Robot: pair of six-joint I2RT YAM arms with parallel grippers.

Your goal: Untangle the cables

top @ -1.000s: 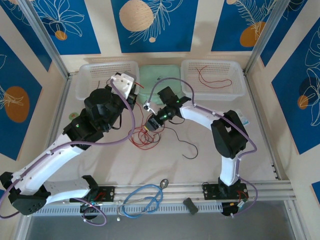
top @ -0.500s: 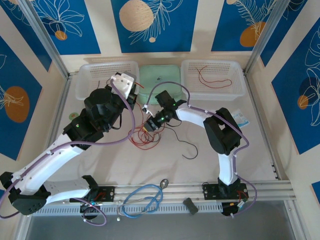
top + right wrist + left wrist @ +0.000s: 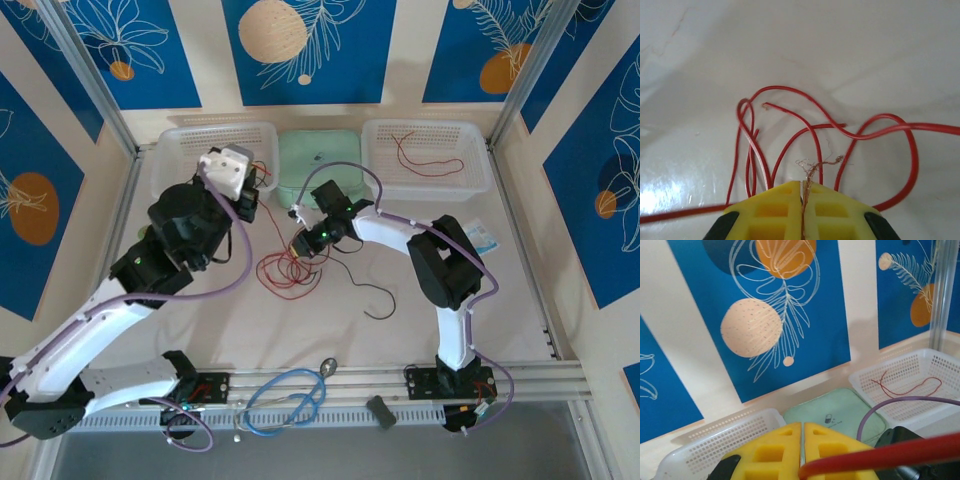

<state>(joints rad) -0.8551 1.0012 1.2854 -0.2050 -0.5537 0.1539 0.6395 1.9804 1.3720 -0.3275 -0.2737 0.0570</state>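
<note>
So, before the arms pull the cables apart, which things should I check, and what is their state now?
1. Left gripper shut on red cable: ok.
2. Right gripper shut on frayed strand: ok, though the strand looks very thin.
3. Red tangle loosened: not ok, the loops cross each other.
4. Black cable free of that tangle: cannot tell.
5. Right basket has room: ok, one red wire lies inside.

The cables (image 3: 288, 272) lay tangled on the table (image 3: 500, 300), near its middle. Behind them, along the far edge, a lidded box sat between the left basket (image 3: 165, 165) and the right basket (image 3: 475, 175). A lone cable (image 3: 440, 167) lay in the right basket. A looped cord (image 3: 285, 375) lay on the near rail (image 3: 540, 378).
</note>
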